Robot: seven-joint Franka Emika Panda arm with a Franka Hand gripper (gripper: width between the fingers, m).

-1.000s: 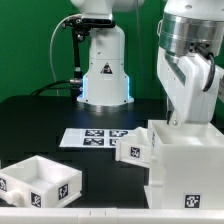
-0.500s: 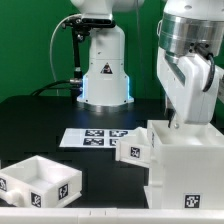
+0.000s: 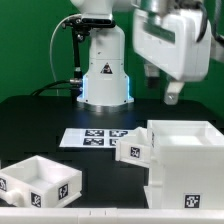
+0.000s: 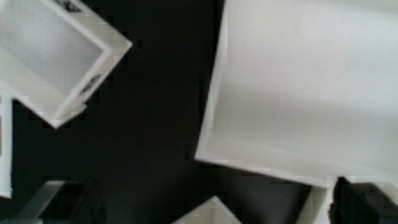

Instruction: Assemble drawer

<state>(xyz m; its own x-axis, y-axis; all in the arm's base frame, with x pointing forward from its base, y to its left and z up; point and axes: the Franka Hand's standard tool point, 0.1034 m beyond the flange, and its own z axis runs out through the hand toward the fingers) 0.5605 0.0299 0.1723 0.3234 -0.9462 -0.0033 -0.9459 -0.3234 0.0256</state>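
- Fingers (image 4: pixel 50 205) of the gripper (image 4: pixel 210 204) are spread wide apart in the wrist view. One dark tip shows at each side of the picture and nothing is held between them.
- At the exterior view's left, a loose tray (image 3: pixel 40 180) of the drawer kit sits near the front edge of the black table (image 3: pixel 40 120). Its open top faces up and black-and-white tags show on its near walls. It stands well apart from the other drawer parts.
- Further in, the marker board (image 3: pixel 95 137) lies flat on the table with its tags facing up, between the loose tray and the robot base (image 3: pixel 105 70) behind it.
- Right of the marker board, a second tray (image 3: pixel 134 152) juts out from the side of the casing toward the exterior view's left. A tag shows on its outward face. How deep it sits inside cannot be told.
- At the exterior view's right, the white casing (image 3: pixel 188 170) rests on the table, with one tag low on its front face.
- Above the casing, the arm (image 3: pixel 175 45) hangs high, tilted and clear of every part, touching nothing.
- In the wrist view, a broad blurred white panel lies beside a white framed part with black table between them. Which drawer parts these are cannot be told for sure.
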